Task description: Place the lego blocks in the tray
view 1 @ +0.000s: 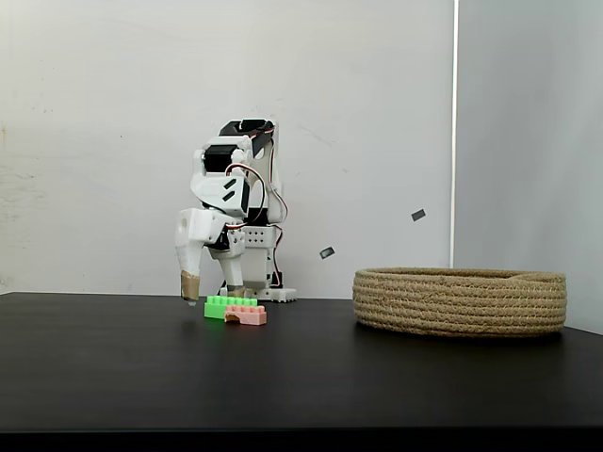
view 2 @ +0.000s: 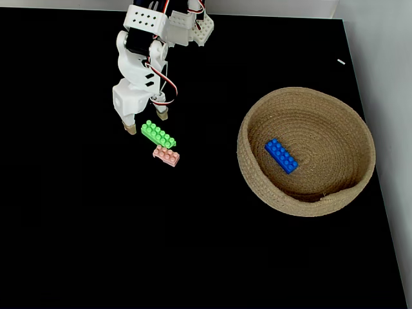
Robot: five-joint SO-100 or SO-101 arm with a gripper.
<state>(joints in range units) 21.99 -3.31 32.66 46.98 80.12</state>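
spread gripper (view 2: 147, 122) straddling end of green brick (view 2: 158, 134) beside pink brick (view 2: 167, 156), seemingly for pickup; blue brick (view 2: 281, 156) in tray (view 2: 257, 180).

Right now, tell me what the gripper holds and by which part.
Nothing. The gripper stands open above the table, its fingers straddling the end of the green brick without closing on it.
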